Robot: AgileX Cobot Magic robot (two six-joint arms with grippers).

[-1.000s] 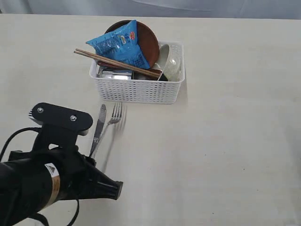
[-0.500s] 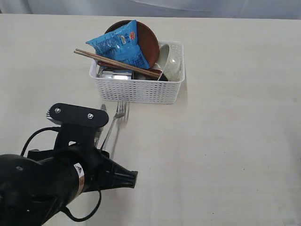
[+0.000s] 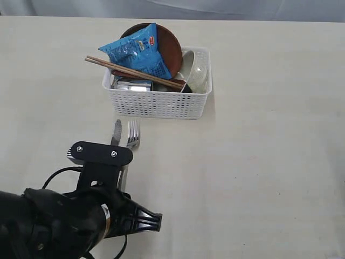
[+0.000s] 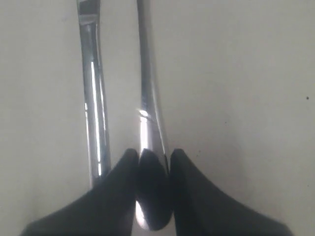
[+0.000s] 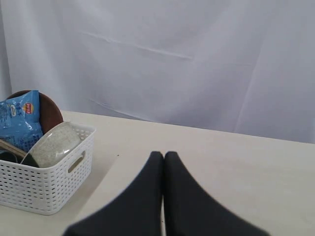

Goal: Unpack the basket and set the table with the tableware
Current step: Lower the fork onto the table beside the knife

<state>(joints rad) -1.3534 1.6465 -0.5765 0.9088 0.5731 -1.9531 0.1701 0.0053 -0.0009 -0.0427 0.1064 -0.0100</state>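
The white basket point(image 3: 156, 102) stands at the table's point(image 3: 269, 162) far middle. It holds the brown plate point(image 3: 171, 47), the grey-green bowl point(image 3: 197, 71) on its side, and chopsticks point(image 3: 135, 72) lying across the rim. In front of the basket, the knife point(image 3: 116, 132) and fork point(image 3: 133, 136) lie side by side on the table. My left arm point(image 3: 99, 178) covers their handles. In the left wrist view my left gripper point(image 4: 151, 153) is shut on the end of the fork's handle point(image 4: 147, 113), with the knife's handle point(image 4: 94, 98) just beside it. My right gripper point(image 5: 164, 155) is shut on nothing, above bare table right of the basket point(image 5: 44, 189).
A blue snack packet point(image 3: 137, 51) leans on the plate, behind the chopsticks. Something of shiny steel point(image 3: 132, 84) lies low in the basket under them. A white curtain point(image 5: 197, 59) hangs behind the table's far edge.
My left arm has slid right and down the view over the handles. The fork has swung from a slant to lie parallel with the knife.
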